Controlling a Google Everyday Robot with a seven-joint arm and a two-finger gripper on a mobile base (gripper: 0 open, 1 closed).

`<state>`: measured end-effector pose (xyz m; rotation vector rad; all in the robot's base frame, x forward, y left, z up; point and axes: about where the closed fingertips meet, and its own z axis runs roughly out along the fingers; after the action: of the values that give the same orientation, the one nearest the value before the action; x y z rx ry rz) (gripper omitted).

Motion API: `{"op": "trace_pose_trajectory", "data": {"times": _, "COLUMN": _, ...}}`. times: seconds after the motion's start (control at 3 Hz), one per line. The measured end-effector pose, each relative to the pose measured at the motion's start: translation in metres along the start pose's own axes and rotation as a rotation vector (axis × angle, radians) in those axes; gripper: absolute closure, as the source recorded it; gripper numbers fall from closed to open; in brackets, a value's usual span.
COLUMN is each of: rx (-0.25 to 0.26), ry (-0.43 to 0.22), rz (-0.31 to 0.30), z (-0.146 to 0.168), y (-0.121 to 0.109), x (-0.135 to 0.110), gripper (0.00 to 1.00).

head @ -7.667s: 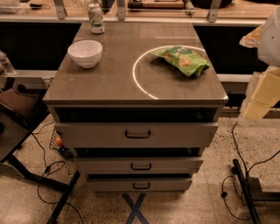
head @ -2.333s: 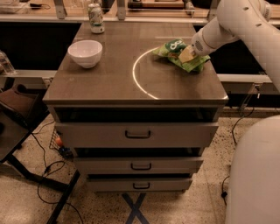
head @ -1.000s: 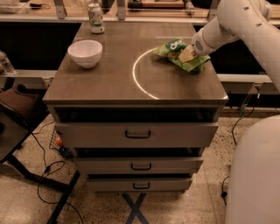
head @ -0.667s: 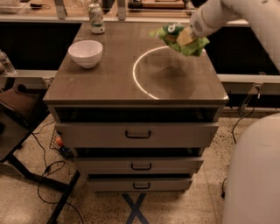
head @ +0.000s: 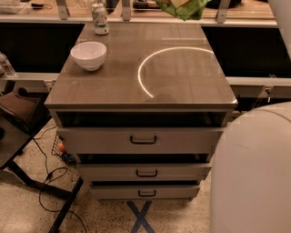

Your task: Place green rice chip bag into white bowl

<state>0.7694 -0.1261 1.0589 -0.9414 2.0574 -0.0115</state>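
While the green rice chip bag [head: 182, 10] hangs right at the top edge of the camera view, only its crinkled lower part shows, the rest cut off by the frame. It dangles over the back right of the worktop [head: 182, 91], and it looks clear of the surface. The hand is barely in the picture, just a fingertip at that top edge, but it is shut, clamped on the bag. What else shows of the robot is a white stretch of arm [head: 283, 11] in the top right corner and the big pale body [head: 252, 175] filling the lower right.

Over on the left, well apart from the bag, sits the white bowl [head: 88, 54], upright near the worktop's left edge, nothing inside it. Just behind it, at the back left, stands a green-and-white drink can [head: 100, 19], upright too. A bright arc of light [head: 142, 75] curves across the middle of the worktop, between bowl and bag.

Below, three drawers [head: 143, 139] stack down the front, each with a dark handle. On the speckled floor, cables [head: 45, 175] trail at the left and a blue tape cross [head: 142, 218] marks the spot in front of the drawers.
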Motion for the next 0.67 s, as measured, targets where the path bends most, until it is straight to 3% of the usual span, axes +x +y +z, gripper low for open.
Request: {"op": "trace_pose_trajectory", "data": {"times": 0.67, "rx": -0.009, "ry": -0.134, "rz": 0.061, "z": 0.010, "y": 0.022, "x": -0.045, "gripper": 1.00}}
